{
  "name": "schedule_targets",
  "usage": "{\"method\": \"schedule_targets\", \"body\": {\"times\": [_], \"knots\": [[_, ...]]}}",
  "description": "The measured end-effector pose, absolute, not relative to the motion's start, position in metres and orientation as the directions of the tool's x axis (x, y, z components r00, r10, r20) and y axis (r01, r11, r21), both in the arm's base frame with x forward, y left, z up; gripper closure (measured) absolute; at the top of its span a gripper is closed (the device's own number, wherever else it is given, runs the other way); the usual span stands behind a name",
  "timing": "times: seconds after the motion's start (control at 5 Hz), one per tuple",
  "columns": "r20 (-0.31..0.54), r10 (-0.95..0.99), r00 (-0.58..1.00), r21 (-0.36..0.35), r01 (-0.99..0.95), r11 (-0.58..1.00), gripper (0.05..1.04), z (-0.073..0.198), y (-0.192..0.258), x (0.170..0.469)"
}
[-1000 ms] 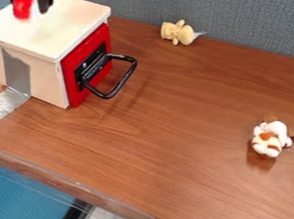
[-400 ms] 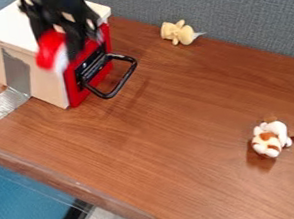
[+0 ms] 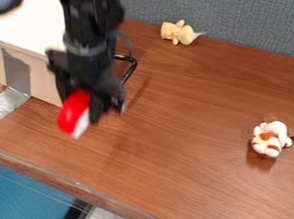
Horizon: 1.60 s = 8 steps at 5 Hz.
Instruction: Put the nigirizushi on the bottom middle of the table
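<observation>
Away from the toy box's (image 3: 23, 33) front corner, the gripper (image 3: 89, 108) has moved toward the near edge of the table (image 3: 178, 122). We see it clenched on the red-and-white nigirizushi (image 3: 75, 112), which it holds over the table's left part, beside the box. To our right sits a brown-and-white toy (image 3: 269, 139); a yellow one (image 3: 179, 32) lies near the back wall (image 3: 232, 10).

From my station, my arm (image 3: 95, 17) looks black nearly all over, with chunky, uneven segments. I can make out a dull grey band (image 3: 89, 49) above the claw (image 3: 81, 108), and a thin dark loop like a cable (image 3: 126, 42) bowing out beside it. The claw is black and angular; blur hides its finer detail.
</observation>
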State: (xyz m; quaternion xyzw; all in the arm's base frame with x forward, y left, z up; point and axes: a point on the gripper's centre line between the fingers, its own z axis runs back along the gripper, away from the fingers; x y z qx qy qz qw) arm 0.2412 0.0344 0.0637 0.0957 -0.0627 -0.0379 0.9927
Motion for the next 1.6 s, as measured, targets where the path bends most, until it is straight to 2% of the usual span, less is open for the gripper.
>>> {"method": "schedule_targets", "body": {"times": [0.2, 0.4, 0.6, 0.8, 1.0, 1.2, 1.4, 1.6], "knots": [[0.087, -0.117, 0.989, 0.177, 0.100, 0.979, 0.500, 0.028, 0.039, 0.245], [0.077, -0.153, 0.985, 0.156, 0.139, 0.978, 0.500, 0.004, 0.040, 0.244], [0.088, -0.172, 0.981, 0.163, 0.156, 0.974, 0.500, -0.005, 0.040, 0.238], [0.096, -0.170, 0.981, 0.116, 0.159, 0.980, 0.420, -0.002, 0.036, 0.234], [0.124, -0.146, 0.981, 0.065, 0.139, 0.988, 0.133, 0.017, 0.035, 0.233], [0.133, -0.131, 0.982, 0.051, 0.125, 0.991, 0.072, 0.045, 0.036, 0.238], [0.160, -0.105, 0.981, 0.046, 0.099, 0.994, 0.078, 0.068, 0.036, 0.241], [0.169, -0.092, 0.981, 0.061, 0.082, 0.995, 0.082, 0.077, 0.040, 0.243]]}}
